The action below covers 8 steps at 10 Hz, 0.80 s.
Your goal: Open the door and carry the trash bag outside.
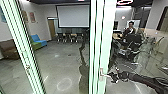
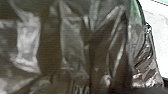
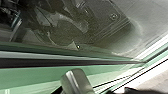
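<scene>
Now at the door handle [image 1: 101, 75] with the right hand [image 1: 112, 75], can't tell if clenched or released. Seeing the crinkled trash bag [image 2: 73, 42] close at the left wrist, can't tell the left hand's grip.

Head high, forward-down; left wrist near bag [image 2: 72, 42]; head, right share handle [image 1: 101, 74].

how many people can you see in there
1: a person in the background of the head view, right of the pale green upright that bears the door handle. Others may be hidden behind that upright.
</scene>
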Motion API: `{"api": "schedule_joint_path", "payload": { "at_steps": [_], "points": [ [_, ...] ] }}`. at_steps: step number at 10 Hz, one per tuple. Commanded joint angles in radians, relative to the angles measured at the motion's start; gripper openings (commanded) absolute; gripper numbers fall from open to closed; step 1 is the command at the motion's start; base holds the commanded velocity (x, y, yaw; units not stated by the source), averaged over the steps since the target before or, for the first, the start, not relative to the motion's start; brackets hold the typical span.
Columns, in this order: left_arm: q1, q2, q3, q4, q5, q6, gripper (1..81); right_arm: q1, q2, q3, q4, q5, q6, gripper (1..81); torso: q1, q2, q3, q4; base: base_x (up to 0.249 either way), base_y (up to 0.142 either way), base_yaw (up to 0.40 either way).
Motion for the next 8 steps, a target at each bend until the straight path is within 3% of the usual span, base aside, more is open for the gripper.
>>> {"api": "schedule_joint_path", "payload": {
  "at_steps": [1, 3, 8],
  "points": [
    [-0.064, -0.007, -0.003, -0.009, 0.067, 0.005, 1.0, -0.011, 0.054, 0.121, -0.012, -0.129, -0.037, 81.1, 0.000, 0.000, 0.000, 0.000, 0.000, 0.000, 0.000],
    [-0.064, -0.006, -0.003, -0.007, 0.067, 0.005, 1.0, -0.041, 0.051, 0.124, -0.013, -0.125, -0.037, 81.1, 0.000, 0.000, 0.000, 0.000, 0.000, 0.000, 0.000],
    [-0.064, -0.004, -0.003, -0.006, 0.067, 0.006, 1.0, 0.016, -0.015, 0.174, -0.012, -0.139, -0.029, 81.1, 0.000, 0.000, 0.000, -0.001, 0.000, 0.000, 0.000]
  ]
}}
